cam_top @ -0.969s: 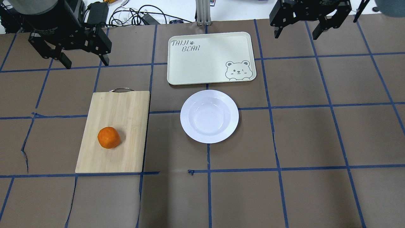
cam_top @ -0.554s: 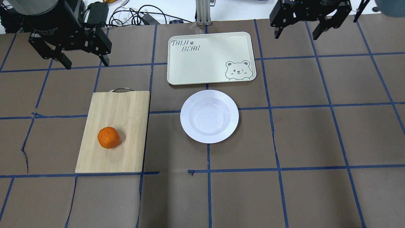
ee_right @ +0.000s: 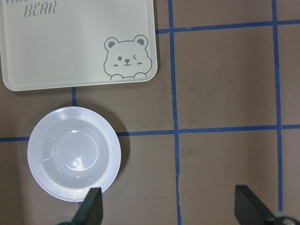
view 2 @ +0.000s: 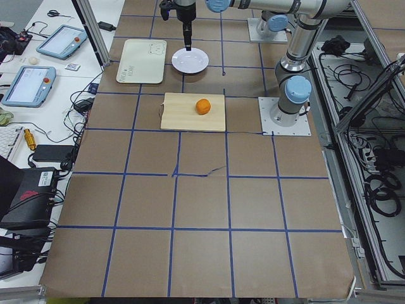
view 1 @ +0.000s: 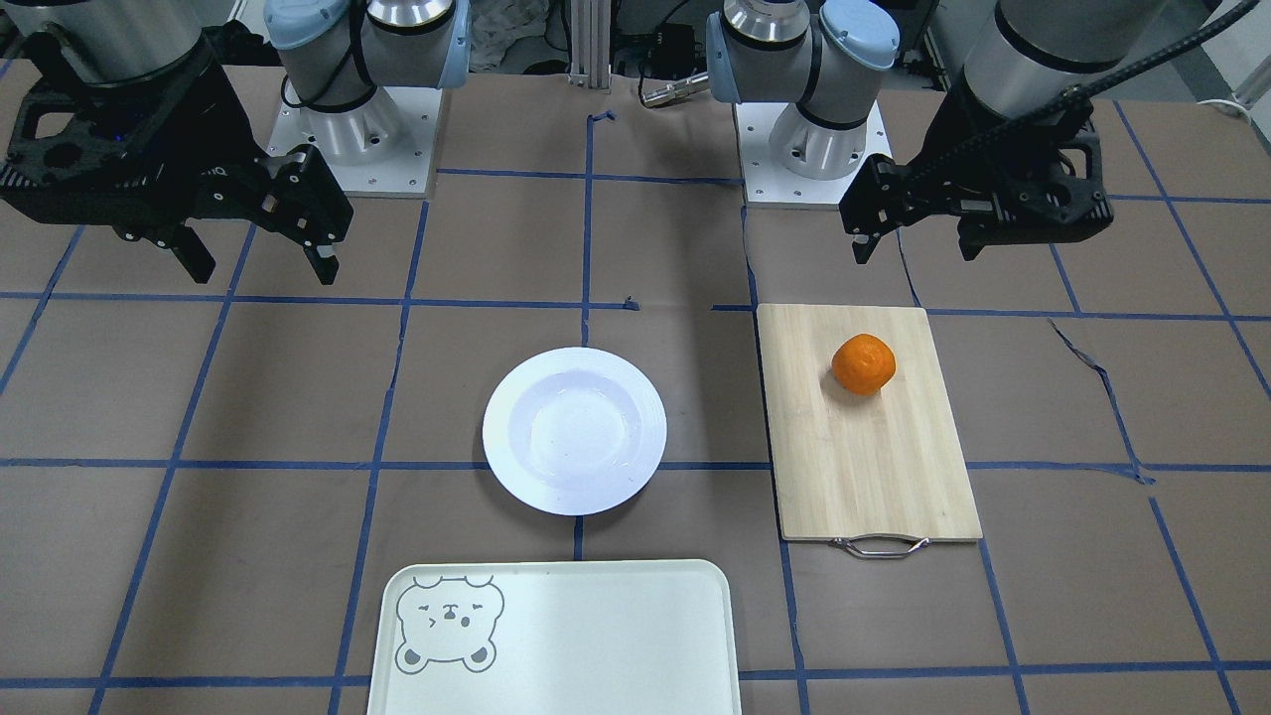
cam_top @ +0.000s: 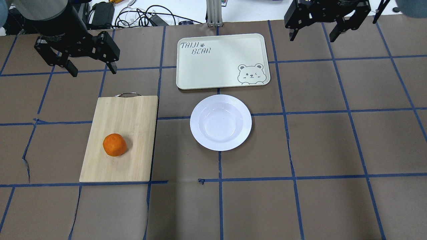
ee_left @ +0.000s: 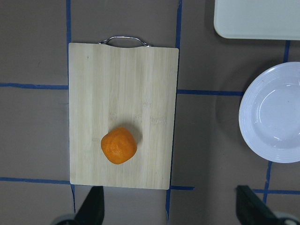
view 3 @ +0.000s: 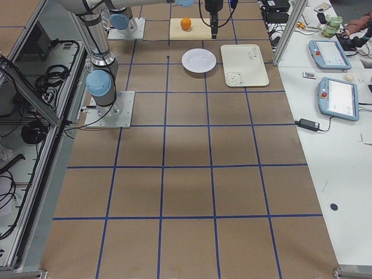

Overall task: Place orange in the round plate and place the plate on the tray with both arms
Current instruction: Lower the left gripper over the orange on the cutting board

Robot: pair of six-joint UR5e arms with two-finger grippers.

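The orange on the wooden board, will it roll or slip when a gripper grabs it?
Probably rolls if nudged: the orange is round and sits loose on the flat cutting board. Its matte skin likely resists slipping.

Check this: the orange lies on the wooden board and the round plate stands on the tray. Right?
No: the round plate stands on the table beside the tray, as the overhead view shows. The orange lies on the wooden board.

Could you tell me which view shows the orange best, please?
The left wrist-mounted view: the orange is large and unobstructed on the cutting board. Overhead and front-facing views show it smaller, side views tiny; the right wrist-mounted view misses it.
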